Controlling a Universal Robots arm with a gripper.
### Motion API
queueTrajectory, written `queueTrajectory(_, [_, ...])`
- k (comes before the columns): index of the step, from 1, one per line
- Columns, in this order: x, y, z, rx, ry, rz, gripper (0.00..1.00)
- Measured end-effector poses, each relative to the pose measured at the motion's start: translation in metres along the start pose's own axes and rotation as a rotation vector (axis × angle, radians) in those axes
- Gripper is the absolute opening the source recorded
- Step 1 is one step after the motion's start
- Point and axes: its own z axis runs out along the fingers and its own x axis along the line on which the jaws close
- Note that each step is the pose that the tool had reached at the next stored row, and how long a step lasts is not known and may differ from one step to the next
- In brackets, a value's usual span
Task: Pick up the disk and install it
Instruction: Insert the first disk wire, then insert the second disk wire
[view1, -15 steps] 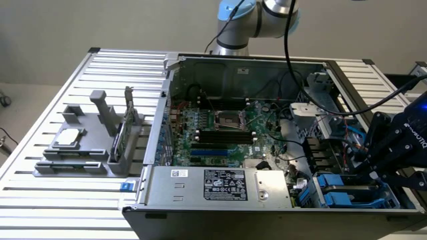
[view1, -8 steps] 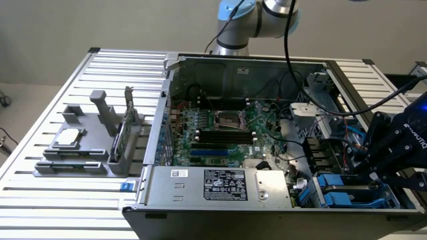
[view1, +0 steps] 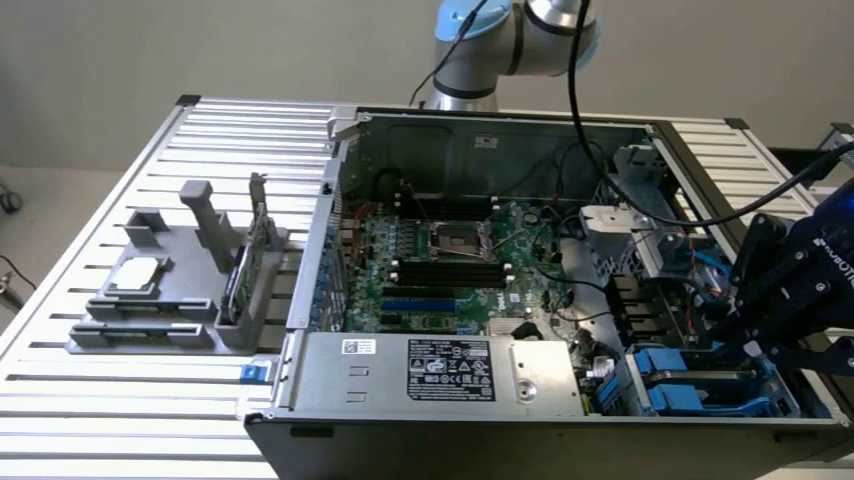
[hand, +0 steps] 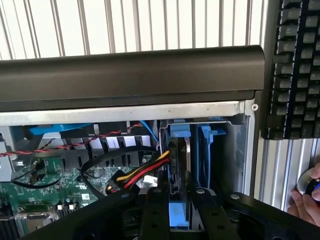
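In the wrist view the disk (hand: 186, 162) stands on edge, a thin silver-grey slab in its blue carrier (hand: 179, 131), down inside the drive bay at the corner of the open computer case. My gripper (hand: 179, 220) straddles it, with one black finger (hand: 155, 212) on each side pressing against the carrier, so it is shut on the disk. In the exterior view my gripper (view1: 750, 345) hangs over the drive bay (view1: 687, 385) at the case's front corner on the exterior view's right, where blue carrier plastic shows beneath it.
The case wall (hand: 130, 75) runs right beside the bay. Red, yellow and black cables (hand: 142, 172) lie next to the disk. The motherboard (view1: 454, 270) and power supply (view1: 447, 368) occupy the case. A grey fixture (view1: 167, 290) stands on the exterior view's left. A keyboard (hand: 297, 65) and a hand (hand: 306, 200) sit beyond the case.
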Motion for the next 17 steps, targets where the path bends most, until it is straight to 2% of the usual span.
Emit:
queueTrajectory(6, [-0.002, -0.0212, 0.0023, -0.0004, 0.0, 0.0, 0.25])
queueTrajectory(9, [-0.002, -0.0288, 0.0035, -0.0006, 0.0001, 0.0, 0.25])
queueTrajectory(17, [-0.002, -0.0293, 0.0035, -0.0006, 0.0, 0.0, 0.25])
